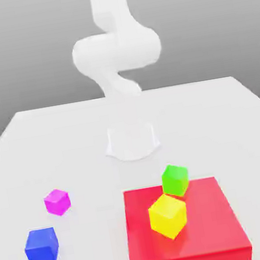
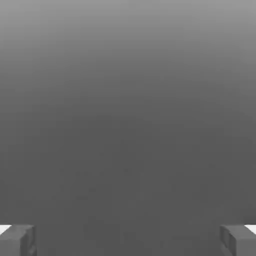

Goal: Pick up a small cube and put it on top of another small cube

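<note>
Tool (image 2: pixel 128 240) wide open, empty, fingertips (image 2: pixel 17 240) at hand view's corners. Exterior: magenta cube (image 1: pixel 57 202), blue cube (image 1: pixel 41 247) lower left, apart, open table (image 1: pixel 69 142) around.

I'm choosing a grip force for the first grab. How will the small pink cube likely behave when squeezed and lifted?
The pink cube looks solid with flat faces, so it probably stays rigid and won't roll. It is the smallest block on the white table, so likely light. Its smooth finish might slip a little. The open gripper holds nothing.
</note>
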You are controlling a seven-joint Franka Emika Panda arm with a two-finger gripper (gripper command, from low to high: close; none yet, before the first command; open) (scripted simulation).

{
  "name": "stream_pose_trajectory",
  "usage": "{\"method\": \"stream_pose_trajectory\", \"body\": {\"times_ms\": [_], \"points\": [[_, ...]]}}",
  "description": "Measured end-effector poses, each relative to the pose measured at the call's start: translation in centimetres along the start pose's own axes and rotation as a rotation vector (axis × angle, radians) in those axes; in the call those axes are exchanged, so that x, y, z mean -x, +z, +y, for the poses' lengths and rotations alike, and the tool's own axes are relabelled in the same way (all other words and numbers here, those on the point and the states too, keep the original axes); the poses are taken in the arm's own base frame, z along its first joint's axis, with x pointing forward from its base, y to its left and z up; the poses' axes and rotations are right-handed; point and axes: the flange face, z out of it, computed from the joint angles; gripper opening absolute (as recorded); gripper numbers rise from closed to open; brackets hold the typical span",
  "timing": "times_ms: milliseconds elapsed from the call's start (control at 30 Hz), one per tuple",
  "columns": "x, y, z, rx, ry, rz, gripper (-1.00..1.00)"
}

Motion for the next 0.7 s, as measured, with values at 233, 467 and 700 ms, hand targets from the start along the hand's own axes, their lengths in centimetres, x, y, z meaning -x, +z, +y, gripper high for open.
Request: {"method": "stream_pose_trajectory", "body": {"times_ms": [233, 467, 700], "points": [[-0.7, 13.4, 9.8, 0.239, 0.088, -0.057, 0.00], [1.6, 22.4, 22.9, 0.429, 0.209, -0.156, 0.00], [7.9, 26.7, 35.8, 0.565, 0.361, -0.285, 0.00]]}}
